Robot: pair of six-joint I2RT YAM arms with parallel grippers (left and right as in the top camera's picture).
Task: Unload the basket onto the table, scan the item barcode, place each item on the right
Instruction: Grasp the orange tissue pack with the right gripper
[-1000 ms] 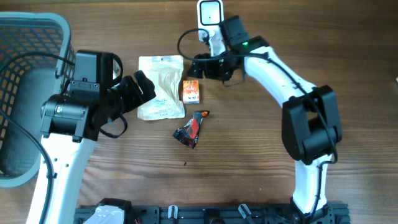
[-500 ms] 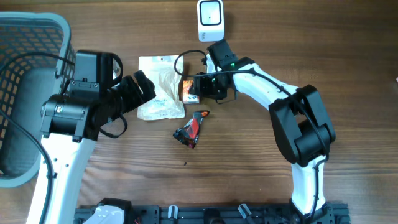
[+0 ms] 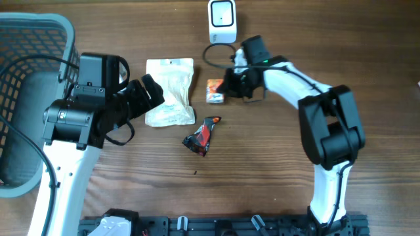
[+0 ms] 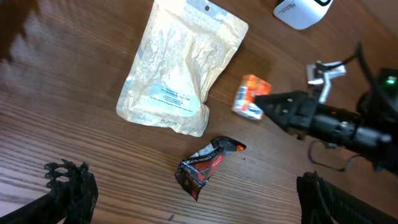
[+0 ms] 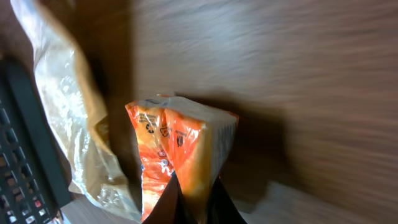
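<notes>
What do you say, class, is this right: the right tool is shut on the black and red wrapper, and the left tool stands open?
No. The right wrist view shows the right tool shut on the orange packet; the black and red wrapper lies free. The left tool does stand open.

A mock shop checkout, it seems; wooden table [image 3: 262, 177], grey plastic shopping basket [image 3: 16, 72], white barcode scanner [image 3: 222, 16].

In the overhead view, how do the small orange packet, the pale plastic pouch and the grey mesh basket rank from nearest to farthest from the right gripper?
1. The small orange packet, pinched in the right gripper.
2. The pale plastic pouch, lying flat to the packet's left.
3. The grey mesh basket, at the table's far left edge.
</notes>
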